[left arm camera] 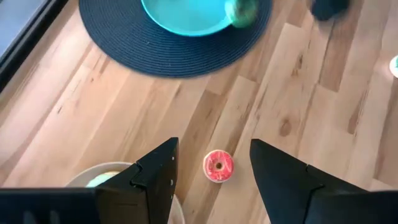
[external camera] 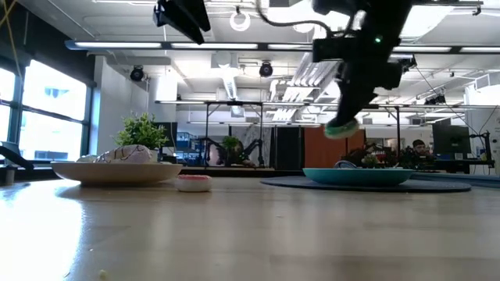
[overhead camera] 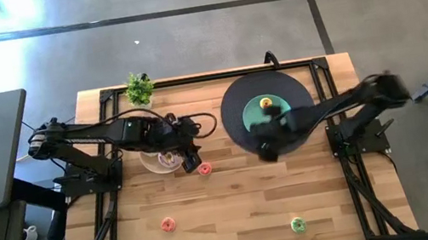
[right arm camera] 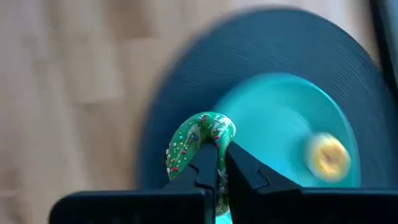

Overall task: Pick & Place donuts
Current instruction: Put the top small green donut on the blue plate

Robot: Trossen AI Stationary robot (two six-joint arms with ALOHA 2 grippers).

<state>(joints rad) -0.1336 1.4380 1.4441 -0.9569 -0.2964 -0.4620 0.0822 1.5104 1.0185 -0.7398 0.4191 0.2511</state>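
Observation:
My right gripper [right arm camera: 221, 150] is shut on a green sprinkled donut [right arm camera: 194, 140] and hangs above the dark round mat [overhead camera: 237, 129], beside the teal plate [overhead camera: 254, 112]. A yellow donut [overhead camera: 266, 103] lies in that plate. My left gripper [left arm camera: 214, 144] is open, high above a pink donut [left arm camera: 218, 166] that lies flat on the wood next to the beige plate [overhead camera: 152, 166]. An iced donut [external camera: 125, 154] rests in the beige plate. A red donut [overhead camera: 168, 224] and a small green one [overhead camera: 298, 225] lie near the table's near edge. My right gripper pinches the green donut by one side of its ring [right arm camera: 214, 134] between its two fingers, coming from above and pointing down. The donut is lifted clear and hangs at the fingers' lower ends [external camera: 341, 126], nearly level above the level of the teal plate [external camera: 358, 176].
A small potted plant [overhead camera: 138, 89] stands at the table's far edge. Black frame rails [overhead camera: 114, 196] run along the left and right sides of the table. Bare wood lies between the two plates and across the near half of the table.

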